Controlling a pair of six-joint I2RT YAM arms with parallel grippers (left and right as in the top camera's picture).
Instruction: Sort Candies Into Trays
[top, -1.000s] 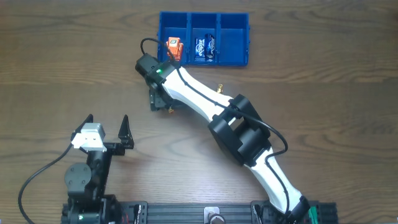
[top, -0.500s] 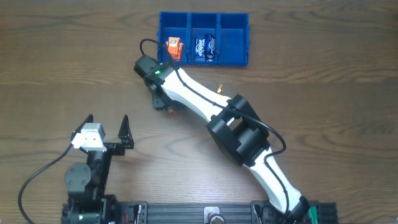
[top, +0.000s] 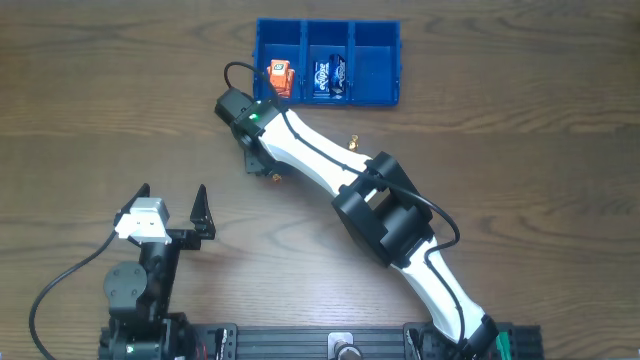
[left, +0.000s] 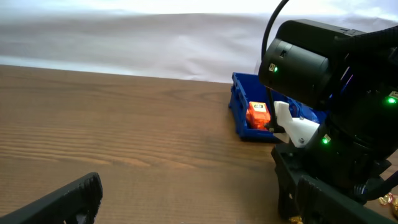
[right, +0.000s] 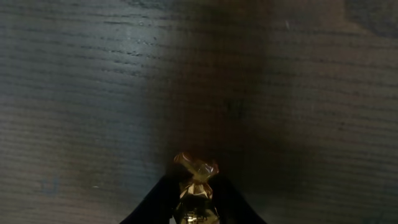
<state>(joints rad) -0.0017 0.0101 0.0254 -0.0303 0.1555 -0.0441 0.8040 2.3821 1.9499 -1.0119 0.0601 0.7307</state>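
- Gold-wrapped candy (right: 195, 173): small and, by the look of it, light; the foil is probably crinkly and slippery and the twisted ends soft; best taken across the firm middle with a modest squeeze
- Appearance: shiny amber-gold foil; one twisted end fans out beyond the fingertips
- Location: between the fingers of the right claw (top: 263, 165); over the wooden surface (top: 520, 150); just short of the blue tray (top: 378, 70)
- Right claw: nearly closed; pinching the candy
- Left claw (top: 174, 206): spread wide; holding nothing; near its own base
- Tray: orange candy (top: 280, 78) in the left compartment; blue candy (top: 328, 75) in the middle one
- Second gold candy (top: 352, 139): lying on the surface beside the right arm
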